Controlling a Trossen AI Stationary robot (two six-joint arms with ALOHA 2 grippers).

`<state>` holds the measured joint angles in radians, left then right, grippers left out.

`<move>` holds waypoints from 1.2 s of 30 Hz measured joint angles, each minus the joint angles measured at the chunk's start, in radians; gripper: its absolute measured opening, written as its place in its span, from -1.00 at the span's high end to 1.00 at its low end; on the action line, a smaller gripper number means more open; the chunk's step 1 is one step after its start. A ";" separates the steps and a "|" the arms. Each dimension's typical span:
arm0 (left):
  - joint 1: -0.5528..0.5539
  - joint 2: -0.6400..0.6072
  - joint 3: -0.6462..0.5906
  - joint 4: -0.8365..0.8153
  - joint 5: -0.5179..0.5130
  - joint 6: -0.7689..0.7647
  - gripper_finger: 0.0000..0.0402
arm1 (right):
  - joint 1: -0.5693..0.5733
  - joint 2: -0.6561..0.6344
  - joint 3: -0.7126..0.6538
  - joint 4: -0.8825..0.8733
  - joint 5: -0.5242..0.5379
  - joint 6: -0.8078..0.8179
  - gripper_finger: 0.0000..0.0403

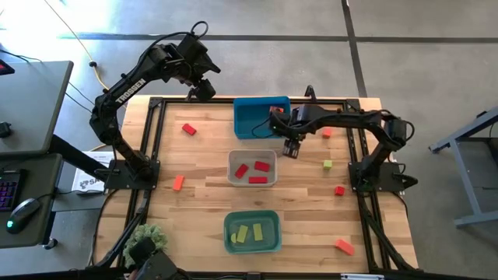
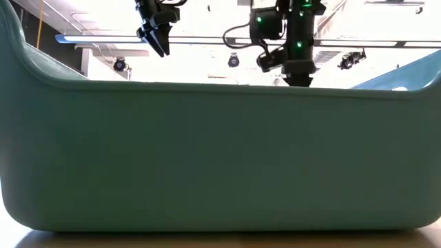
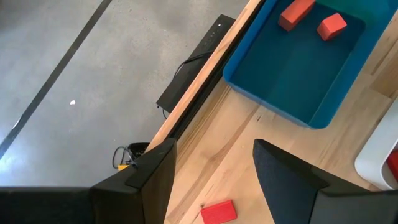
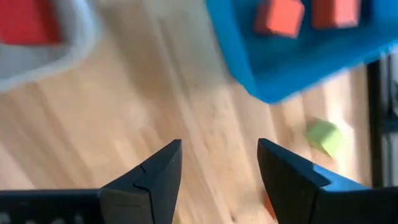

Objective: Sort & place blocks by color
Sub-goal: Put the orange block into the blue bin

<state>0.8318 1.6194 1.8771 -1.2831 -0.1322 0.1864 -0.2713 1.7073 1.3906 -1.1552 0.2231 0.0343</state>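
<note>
Currently, treat the wooden table [image 1: 202,187] as a clock face with the clear-grey bin [image 1: 252,155] at centre; the blue bin [image 1: 253,123] sits at twelve and holds two orange blocks [image 3: 297,12]; the teal bin [image 1: 252,247] sits at six and holds yellow-green blocks [image 1: 241,234]; the centre bin holds three red blocks [image 1: 262,166].

Note the arms next; the right gripper [image 1: 291,148] hangs over bare wood just beside the blue bin's corner, at about one o'clock, its jaws released and holding nothing; the left gripper [image 1: 204,90] waits high near eleven o'clock, likewise spread and empty.

Select your next pick from the loose blocks; a red block [image 1: 189,129] lies at ten; an orange one [image 1: 178,183] at eight; a yellow-green cube [image 1: 327,164] at three, with a red cube [image 1: 339,190] just below it at four; another orange block [image 1: 344,246] lies at five.

Judged by reach, the yellow-green cube is near the right gripper; centre the jaws squarely over it, descend vertically, close across its flat faces, then lift clear before carrying it over to the teal bin.
</note>
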 joint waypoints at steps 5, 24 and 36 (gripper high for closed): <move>0.000 0.000 0.000 0.000 0.000 0.000 -0.02 | -0.059 -0.072 -0.146 0.046 0.043 0.036 0.02; 0.000 0.000 0.000 0.001 0.008 -0.040 -0.02 | -0.422 -0.288 -0.441 0.242 0.072 0.437 0.02; 0.000 0.000 0.000 0.001 0.009 -0.081 -0.02 | -0.535 -0.288 -0.442 0.229 0.016 0.722 0.02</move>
<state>0.8317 1.6196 1.8771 -1.2823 -0.1230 0.1053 -0.8059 1.4197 0.9489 -0.9260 0.2395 0.7567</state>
